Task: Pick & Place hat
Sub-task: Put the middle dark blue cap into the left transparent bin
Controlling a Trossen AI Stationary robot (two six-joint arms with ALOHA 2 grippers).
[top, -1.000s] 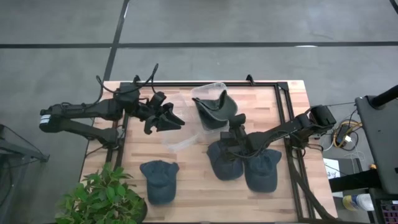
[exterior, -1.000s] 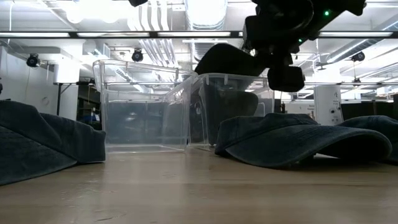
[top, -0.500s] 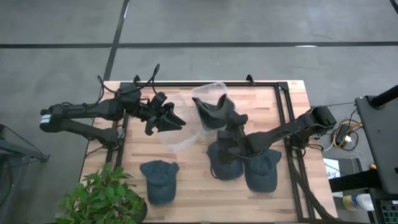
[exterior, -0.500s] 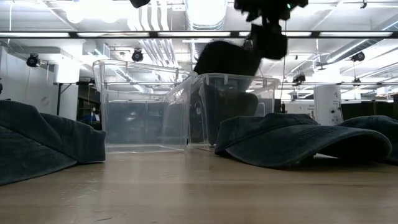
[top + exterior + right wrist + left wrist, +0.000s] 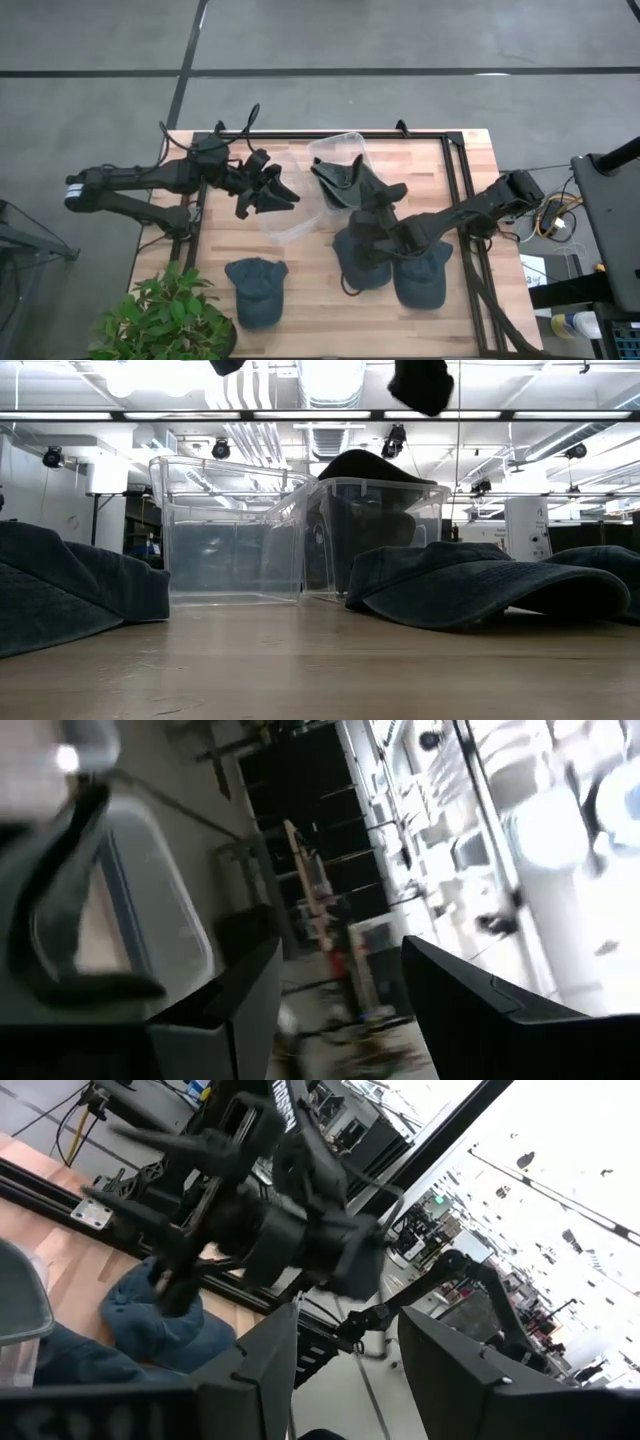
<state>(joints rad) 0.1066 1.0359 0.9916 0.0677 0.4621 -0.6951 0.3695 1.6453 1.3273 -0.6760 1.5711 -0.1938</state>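
A dark blue hat (image 5: 340, 180) lies in the clear bin (image 5: 335, 146) at the table's far middle, its crown (image 5: 365, 468) rising above the bin's rim. My right gripper (image 5: 378, 205) hangs open above and just to the near side of that bin, high in the low view (image 5: 420, 385), with nothing between its fingers (image 5: 340, 960). Two hats (image 5: 358, 262) (image 5: 420, 275) rest flat on the table under the right arm. Another (image 5: 257, 290) lies at the near left. My left gripper (image 5: 280, 192) stands open over a second clear bin (image 5: 290, 222) and holds nothing (image 5: 348, 1320).
A potted plant (image 5: 165, 315) stands at the table's near left corner. A black rail frame (image 5: 455, 170) runs along the table's right and far sides. The two bins (image 5: 210, 530) (image 5: 430, 510) stand side by side, touching.
My right gripper has let go of the hat and risen, drawing back a little toward the near edge. The hat, held above the bin a second ago, has dropped into the bin and rests there with its crown above the rim.
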